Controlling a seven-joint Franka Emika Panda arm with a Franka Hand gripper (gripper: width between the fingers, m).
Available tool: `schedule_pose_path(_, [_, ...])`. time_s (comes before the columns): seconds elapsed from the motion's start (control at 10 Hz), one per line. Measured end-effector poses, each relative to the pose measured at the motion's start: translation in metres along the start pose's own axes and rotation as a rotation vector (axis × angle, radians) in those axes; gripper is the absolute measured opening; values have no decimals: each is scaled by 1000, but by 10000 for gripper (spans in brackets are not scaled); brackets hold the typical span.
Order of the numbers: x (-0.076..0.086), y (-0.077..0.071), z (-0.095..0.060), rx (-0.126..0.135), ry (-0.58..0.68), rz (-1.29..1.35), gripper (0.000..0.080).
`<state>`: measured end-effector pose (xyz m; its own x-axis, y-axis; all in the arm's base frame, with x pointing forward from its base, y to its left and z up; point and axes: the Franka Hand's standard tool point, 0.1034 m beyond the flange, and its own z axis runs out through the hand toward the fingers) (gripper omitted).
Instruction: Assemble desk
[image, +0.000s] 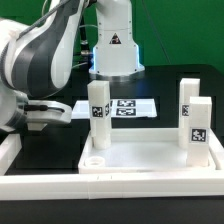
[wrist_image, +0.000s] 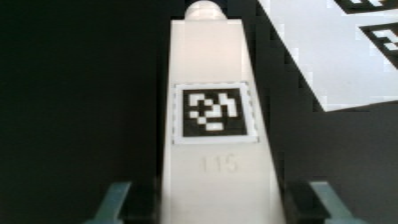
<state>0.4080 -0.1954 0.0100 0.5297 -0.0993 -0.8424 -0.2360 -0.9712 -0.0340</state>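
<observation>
While my gripper (wrist_image: 217, 200) is closed on a leg (wrist_image: 215, 110) (tagged), three legs (image: 98, 115) stand upright in the tabletop (image: 140, 160).

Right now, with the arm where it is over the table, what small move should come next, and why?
Probably lift the leg in the jaws. In the wrist view it lies lengthwise between them, centred, and they are closed on it. Whether their hold is firm enough yet, the pictures cannot settle.
</observation>
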Motion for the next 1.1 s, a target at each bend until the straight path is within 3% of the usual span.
schedule_pose_path(0.2, [-19,-9,-35,10,21,-21,287])
schedule_pose_path(0.4, [-43,-33,-76,6,116,-21,288])
schedule_pose_path(0.5, [-58,-41,-87,12,132,-28,288])
schedule_pose_path(0.6, [-53,-35,-91,11,168,-22,288])
schedule_pose_path(0.7, [-44,-33,-97,-8,265,-24,288])
schedule_pose_path(0.9, [-45,-36,-102,-19,390,-33,288])
schedule_pose_path(1.0, [-51,-45,-112,-25,433,-49,288])
schedule_pose_path(1.1, [-61,-55,-137,-16,491,-65,288])
